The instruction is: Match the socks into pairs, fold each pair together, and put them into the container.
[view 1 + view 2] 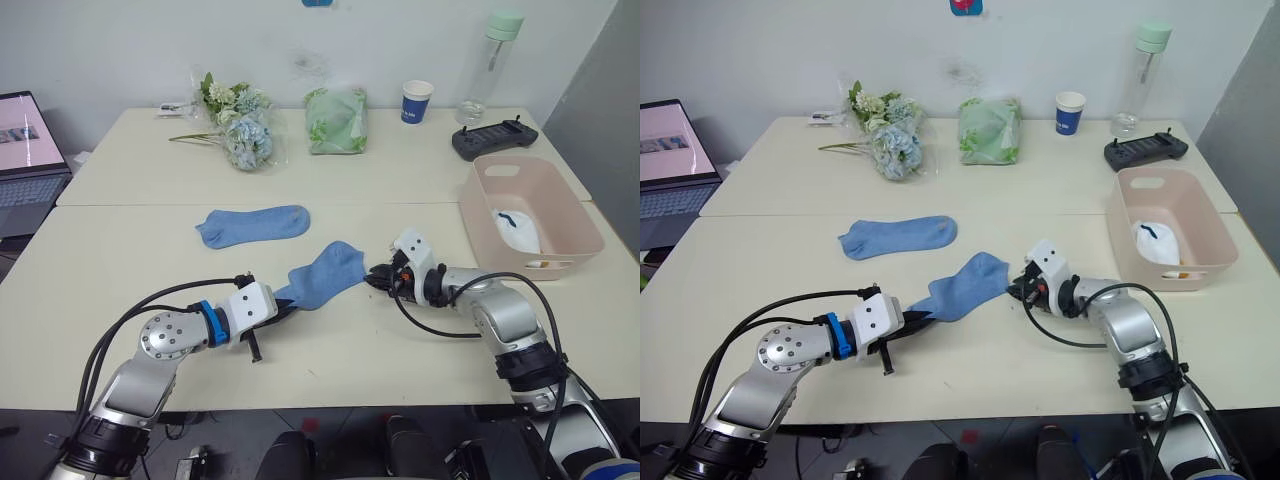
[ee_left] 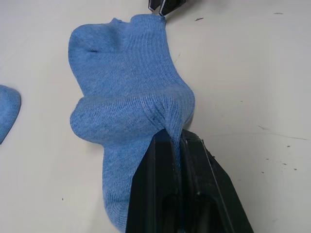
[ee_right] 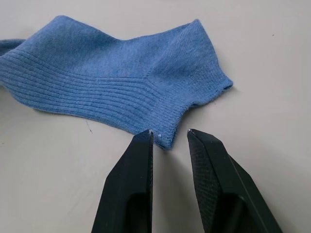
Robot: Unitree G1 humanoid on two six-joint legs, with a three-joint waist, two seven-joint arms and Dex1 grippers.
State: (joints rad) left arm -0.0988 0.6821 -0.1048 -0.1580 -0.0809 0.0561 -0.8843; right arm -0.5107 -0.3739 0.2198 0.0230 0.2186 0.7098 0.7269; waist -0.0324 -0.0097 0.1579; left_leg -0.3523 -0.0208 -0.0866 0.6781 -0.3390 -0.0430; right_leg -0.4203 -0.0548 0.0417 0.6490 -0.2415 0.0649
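Observation:
A light blue sock (image 1: 322, 277) lies near the table's front between my two grippers. My left gripper (image 1: 283, 312) is shut on its toe end, with the cloth bunched between the fingers (image 2: 165, 160). At the sock's cuff, my right gripper (image 3: 170, 133) is open, its tips just short of the cuff edge and holding nothing. A second light blue sock (image 1: 252, 224) lies flat farther back and to the left. The pale pink container (image 1: 470, 205) stands at the right with a white sock (image 1: 515, 228) inside.
Along the table's back are artificial flowers (image 1: 240, 125), a green bundle in plastic (image 1: 335, 120), a paper cup (image 1: 417, 101), a bottle (image 1: 490, 65) and a black controller (image 1: 494, 138). A laptop (image 1: 25, 150) sits at the far left.

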